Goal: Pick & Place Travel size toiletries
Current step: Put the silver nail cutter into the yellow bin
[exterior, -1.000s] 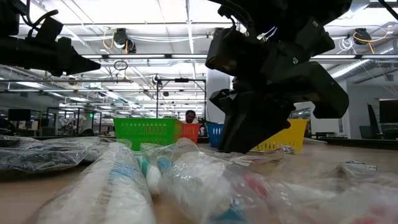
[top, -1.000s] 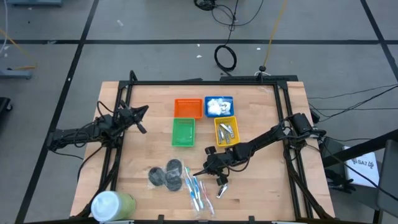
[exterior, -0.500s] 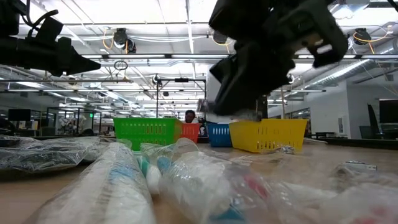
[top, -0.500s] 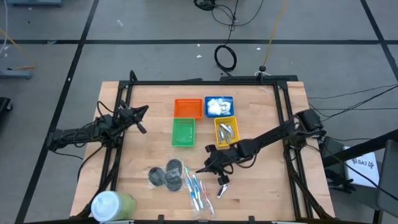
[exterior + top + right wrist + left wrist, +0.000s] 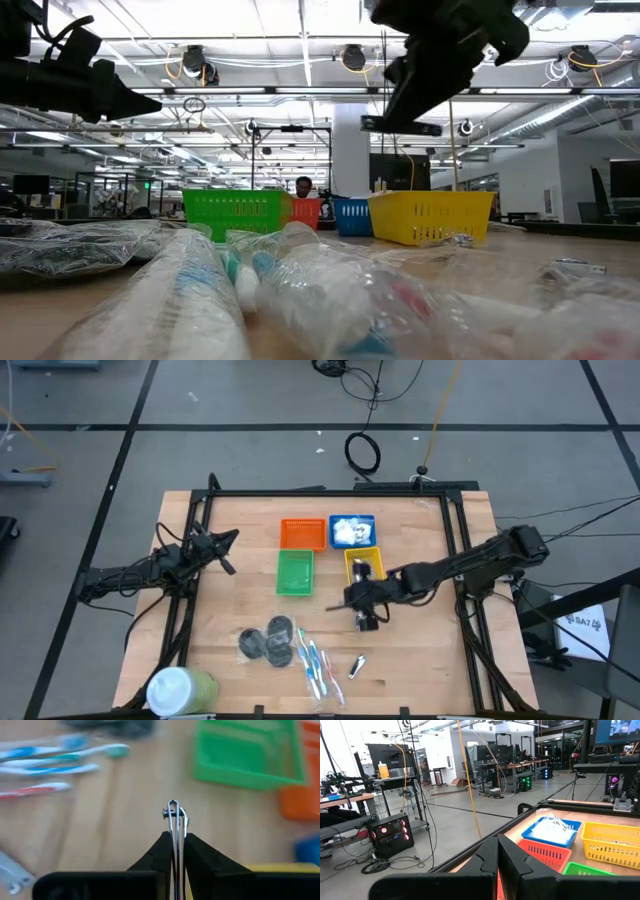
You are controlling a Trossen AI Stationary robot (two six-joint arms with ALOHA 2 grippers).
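My right gripper (image 5: 350, 598) hangs above the table just near of the yellow basket (image 5: 376, 572), shut on a small silver clipper (image 5: 173, 817). A second clipper (image 5: 356, 665) lies flat on the wood near the front. Several slim toothbrushes (image 5: 315, 663) and dark grey discs (image 5: 268, 641) lie left of it. White packets (image 5: 350, 530) fill the blue basket. My left gripper (image 5: 230, 540) waits shut at the table's left side, holding nothing. My right gripper pinches the clipper's rear part (image 5: 174, 836) between its two fingers (image 5: 161, 851), edge-on. The fingers slant down toward the table and lie along the clipper. Its front end (image 5: 173, 806) sticks out past the fingertips, lifted clear of the table.
An orange basket (image 5: 302, 534) and a green basket (image 5: 294, 573) stand beside the blue and yellow ones at mid-table. A big white-and-green tub (image 5: 181, 688) lies at the near left corner. A black frame (image 5: 330, 492) rims the table.
My right gripper has risen from beside the toothbrushes and gone toward the far edge and somewhat right, up to the yellow basket, staying shut. The clipper has come up with it, clear of the table. The other clipper has stayed where it lay.
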